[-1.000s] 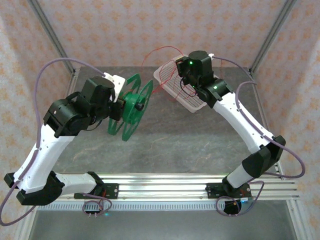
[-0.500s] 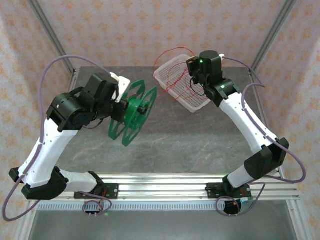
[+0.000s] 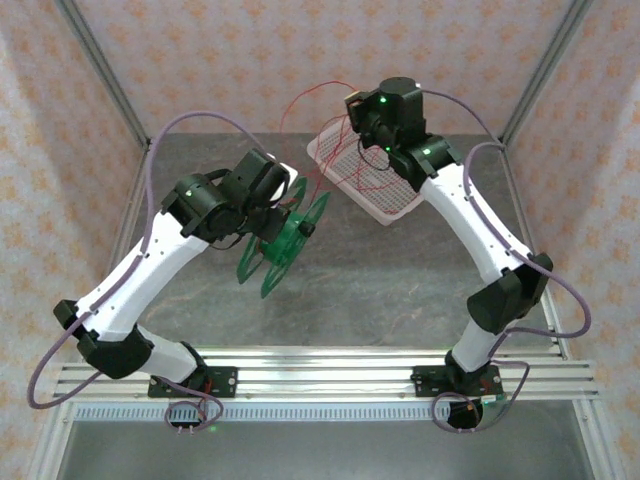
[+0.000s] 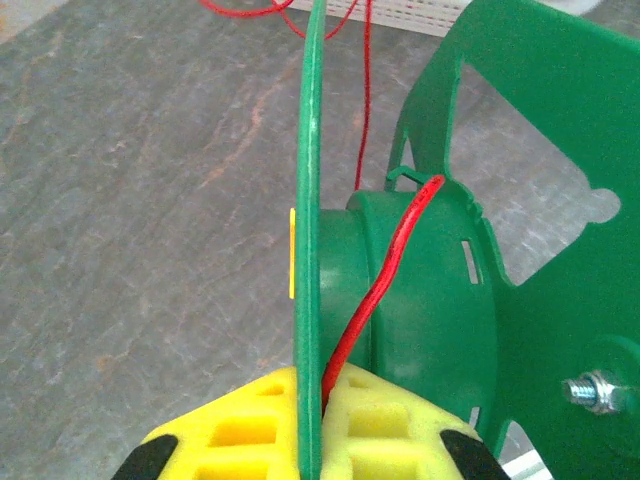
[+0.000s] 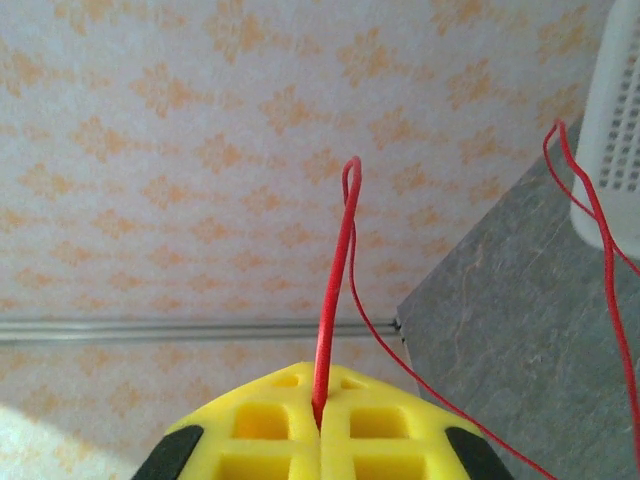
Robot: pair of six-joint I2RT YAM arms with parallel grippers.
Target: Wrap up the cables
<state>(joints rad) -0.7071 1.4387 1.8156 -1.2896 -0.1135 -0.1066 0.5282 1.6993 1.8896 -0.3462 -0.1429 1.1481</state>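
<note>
Top view: green plastic spool point(image 3: 285, 235) held above the grey tabletop point(image 3: 400, 270) by the left end effector point(image 3: 272, 212). Thin red cable point(image 3: 348, 165) mostly loose in and above the white perforated basket point(image 3: 385, 195), with the right end effector point(image 3: 362, 125) raised over it.
Left wrist view: yellow pads point(image 4: 380, 430) clenched on the spool's flange, one cable strand crossing the hub.
Right wrist view: pads pinched on a cable loop.
Progress, by my estimate: barely begun, with nearly all the winding left to do.
</note>
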